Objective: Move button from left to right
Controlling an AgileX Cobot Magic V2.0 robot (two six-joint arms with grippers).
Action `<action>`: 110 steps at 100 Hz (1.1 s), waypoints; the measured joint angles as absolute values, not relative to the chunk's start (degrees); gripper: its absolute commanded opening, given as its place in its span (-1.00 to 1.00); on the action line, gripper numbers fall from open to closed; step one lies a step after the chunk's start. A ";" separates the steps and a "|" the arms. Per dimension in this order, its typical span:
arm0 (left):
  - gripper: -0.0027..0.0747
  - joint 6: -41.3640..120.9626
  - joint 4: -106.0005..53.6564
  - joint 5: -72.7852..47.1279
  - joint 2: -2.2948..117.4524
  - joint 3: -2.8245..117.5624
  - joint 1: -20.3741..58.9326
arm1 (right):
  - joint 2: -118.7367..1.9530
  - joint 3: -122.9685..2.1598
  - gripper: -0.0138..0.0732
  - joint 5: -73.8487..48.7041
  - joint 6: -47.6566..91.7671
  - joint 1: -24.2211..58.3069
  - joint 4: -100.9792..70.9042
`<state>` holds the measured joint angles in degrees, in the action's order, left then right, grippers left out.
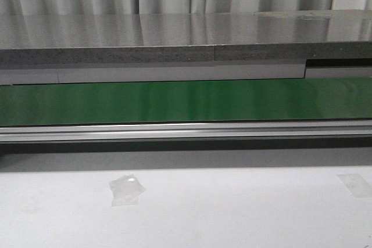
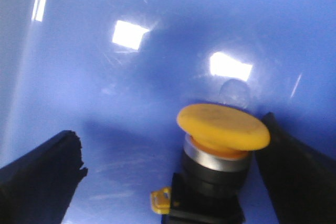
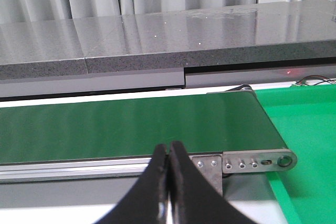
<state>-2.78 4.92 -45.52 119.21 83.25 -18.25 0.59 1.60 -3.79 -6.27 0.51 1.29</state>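
One button (image 2: 218, 156) in the left wrist view: yellow mushroom cap, silver ring, black body, upright on a glossy blue surface (image 2: 131, 77). Left gripper (image 2: 178, 177) fingers spread wide, the button between them, nearer one finger (image 2: 294, 177). Right gripper (image 3: 169, 182) fingers pressed together, nothing between, in front of one green conveyor belt (image 3: 131, 127). Two tape patches (image 1: 127, 190) on the white table (image 1: 232, 213), front view.

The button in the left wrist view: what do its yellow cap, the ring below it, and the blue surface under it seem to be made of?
The button: its yellow cap looks like matte plastic, evenly coloured and without sharp glints. The ring below looks like polished metal, silvery with a bright edge. The blue surface is probably glossy plastic, since it mirrors lamps as clear white patches; painted metal cannot be excluded.
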 measured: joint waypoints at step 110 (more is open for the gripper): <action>-0.80 -0.58 4.46 -47.04 106.30 83.15 -18.25 | 0.59 1.60 -0.84 -3.79 -6.27 0.51 1.29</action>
